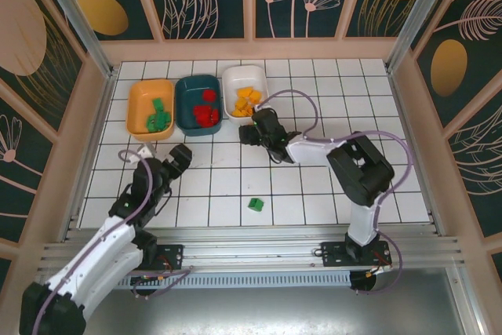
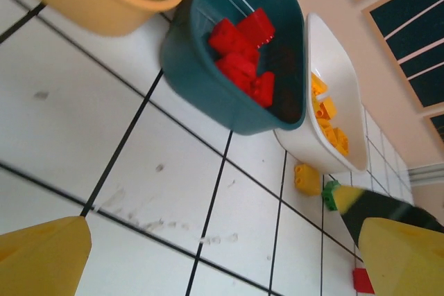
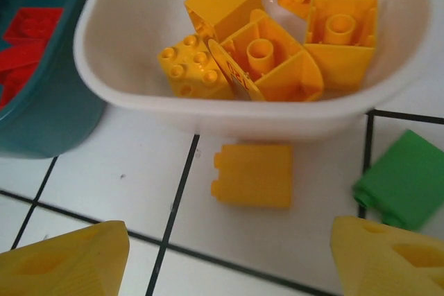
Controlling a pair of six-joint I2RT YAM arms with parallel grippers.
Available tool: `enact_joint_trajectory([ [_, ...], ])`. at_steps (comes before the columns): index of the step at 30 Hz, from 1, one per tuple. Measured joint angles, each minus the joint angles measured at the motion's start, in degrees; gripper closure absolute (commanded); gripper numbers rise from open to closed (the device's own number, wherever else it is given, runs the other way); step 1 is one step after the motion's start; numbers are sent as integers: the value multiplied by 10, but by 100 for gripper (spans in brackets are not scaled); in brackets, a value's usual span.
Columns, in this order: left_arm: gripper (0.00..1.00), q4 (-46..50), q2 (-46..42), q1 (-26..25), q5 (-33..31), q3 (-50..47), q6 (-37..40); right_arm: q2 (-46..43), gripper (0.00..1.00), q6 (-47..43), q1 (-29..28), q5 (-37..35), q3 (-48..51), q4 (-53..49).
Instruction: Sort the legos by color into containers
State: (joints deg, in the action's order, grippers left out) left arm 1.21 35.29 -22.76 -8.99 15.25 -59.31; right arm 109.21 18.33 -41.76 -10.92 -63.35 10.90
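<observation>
Left jaws wide open, empty, lower left; right jaws open, empty, lined up on loose yellow brick (image 3: 253, 175) on the counter (image 3: 104, 164) just below white tray (image 3: 139, 102); risk: closing clips the tray wall or drags neighbouring green brick (image 3: 406, 178) at right.

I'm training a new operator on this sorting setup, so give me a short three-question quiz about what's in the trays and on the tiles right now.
1. True or false: the white tray holds yellow-orange bricks.
2. What colour is the lone brick lying on the tiles, far from the trays? A red, B green, C yellow.
3. Which tray holds the red bricks?
Key: 1 true. 2 B. 3 the dark teal tray.
</observation>
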Motion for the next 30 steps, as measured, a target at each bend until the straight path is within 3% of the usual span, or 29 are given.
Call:
enact_joint_trajectory([
  [7, 2, 25, -87, 0, 15, -38, -44, 58, 29, 2, 9, -2, -41, -50],
  [18, 2, 24, -59, 0, 33, -40, -49, 102, 30, -1, 13, -2, -94, -70],
  [30, 2, 26, -68, 0, 38, -40, -48, 119, 58, -15, 0, -61, -110, -72],
])
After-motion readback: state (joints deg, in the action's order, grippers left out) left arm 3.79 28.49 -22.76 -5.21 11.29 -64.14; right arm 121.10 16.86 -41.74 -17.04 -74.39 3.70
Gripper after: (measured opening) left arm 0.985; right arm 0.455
